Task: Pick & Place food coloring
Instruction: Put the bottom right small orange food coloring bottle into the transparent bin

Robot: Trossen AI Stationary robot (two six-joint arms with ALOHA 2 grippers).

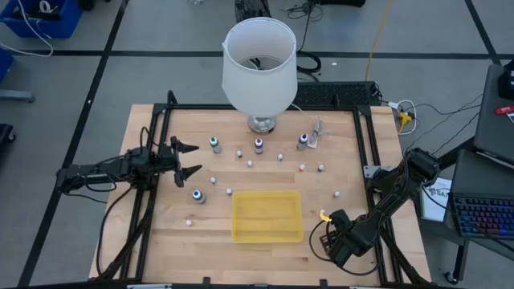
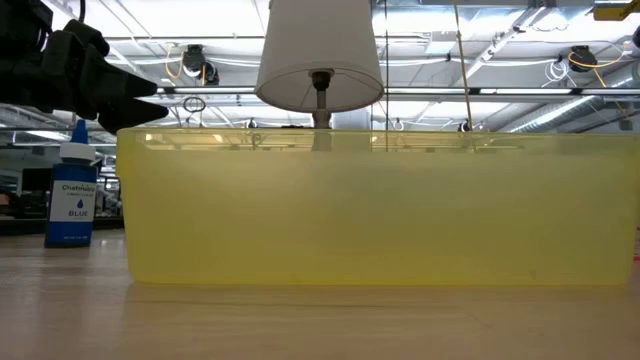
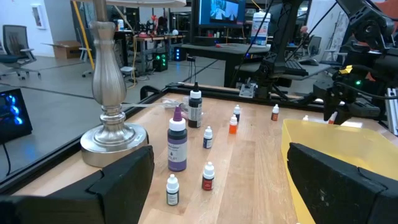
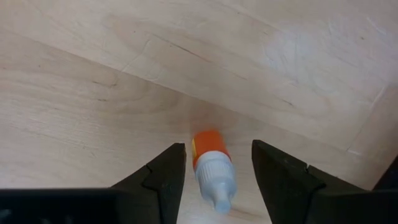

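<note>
Several small food coloring bottles stand scattered on the wooden table (image 1: 161, 233). Among them are a blue one (image 1: 197, 195), a purple one (image 1: 259, 145) and a black one (image 1: 303, 142). An orange bottle with a white cap (image 4: 209, 163) stands on the wood to the right of the yellow tray (image 1: 267, 234). My right gripper (image 4: 219, 149) points down over it, open. One finger stands on each side of the bottle, with a gap showing to the right finger (image 4: 273, 174). My left gripper (image 1: 186, 159) waits open at the table's left edge, pointing level toward the bottles.
A table lamp with a white shade (image 1: 259, 64) stands at the far middle on a metal base (image 3: 115, 140). The shallow yellow tray fills the low view (image 2: 380, 205), with a blue bottle (image 2: 72, 190) to its left. A black frame (image 1: 365, 144) rims the table.
</note>
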